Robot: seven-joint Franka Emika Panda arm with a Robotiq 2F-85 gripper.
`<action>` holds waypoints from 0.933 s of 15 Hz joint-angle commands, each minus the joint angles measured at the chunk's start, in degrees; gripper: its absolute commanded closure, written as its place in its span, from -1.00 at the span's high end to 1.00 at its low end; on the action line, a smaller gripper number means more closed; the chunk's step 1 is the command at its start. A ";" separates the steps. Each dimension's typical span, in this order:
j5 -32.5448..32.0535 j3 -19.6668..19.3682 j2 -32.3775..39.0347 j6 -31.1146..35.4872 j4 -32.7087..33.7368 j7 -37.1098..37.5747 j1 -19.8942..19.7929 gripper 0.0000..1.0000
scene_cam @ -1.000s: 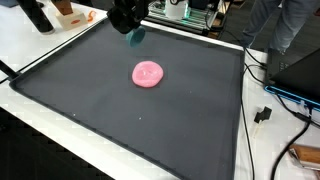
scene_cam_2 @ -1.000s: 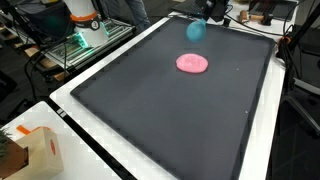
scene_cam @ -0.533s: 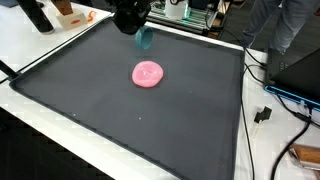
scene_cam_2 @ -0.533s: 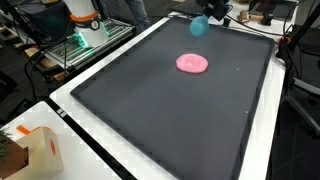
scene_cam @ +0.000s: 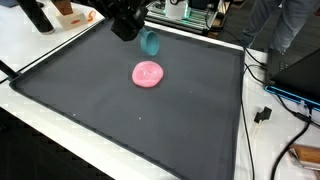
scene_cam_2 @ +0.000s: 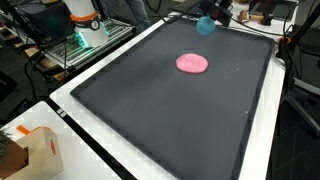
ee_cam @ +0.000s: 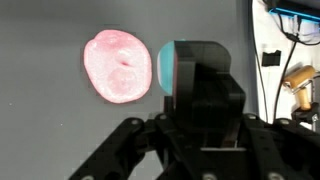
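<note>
End effector was clamped on the teal cup, with the jaws closed down to cup width. In the wrist view its own body hid most of the cup, leaving only a teal sliver.

The cup sat tilted near the far edge of the black mat. In both exterior views it was at about 12 o'clock from the pink disc. In the wrist view it was at 3 o'clock from the disc and just beside it. It looked clear of the mat, but we couldn't confirm the gap.

Our read on the step: this was the carry phase, with the grasp done and the cup not yet set down. Any next move called for holding the grip firm, levelling the tilt before lowering, and minding the disc directly below the path.

We could read no writing, brand or label. Cup, disc and mat were plain. The box on the white tabletop at the near corner showed a small mark that was too small to make out.
</note>
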 commanded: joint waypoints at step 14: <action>11.39 3.25 4.47 -0.71 -1.67 -14.26 -5.44 -0.50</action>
